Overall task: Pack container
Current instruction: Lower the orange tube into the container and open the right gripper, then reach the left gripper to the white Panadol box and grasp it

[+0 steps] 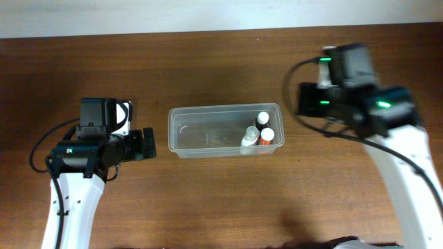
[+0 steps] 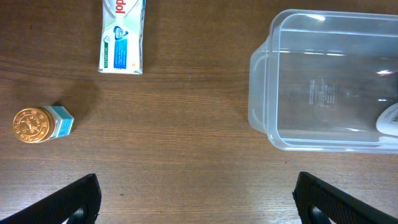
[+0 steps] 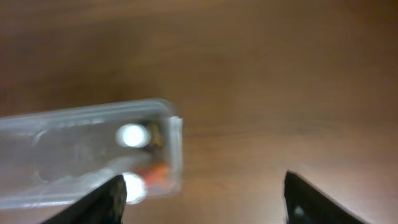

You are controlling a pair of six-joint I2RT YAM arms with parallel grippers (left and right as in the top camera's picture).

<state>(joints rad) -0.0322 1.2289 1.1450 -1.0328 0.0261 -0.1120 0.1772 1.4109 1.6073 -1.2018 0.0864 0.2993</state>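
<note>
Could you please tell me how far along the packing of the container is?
Done: small bottles sit at the right end of the container. In hand: nothing; left gripper and right gripper are open, empty. Left: the toothpaste box and gold-lidded jar lie on the table outside it.

Container (image 1: 208, 131) clear glossy plastic; table (image 1: 208, 200) wood-grain.

A dark brown wood-grain table (image 1: 221, 200) fills the view. Past its far edge runs a plain white strip (image 1: 173, 14), wall or floor unclear.
</note>
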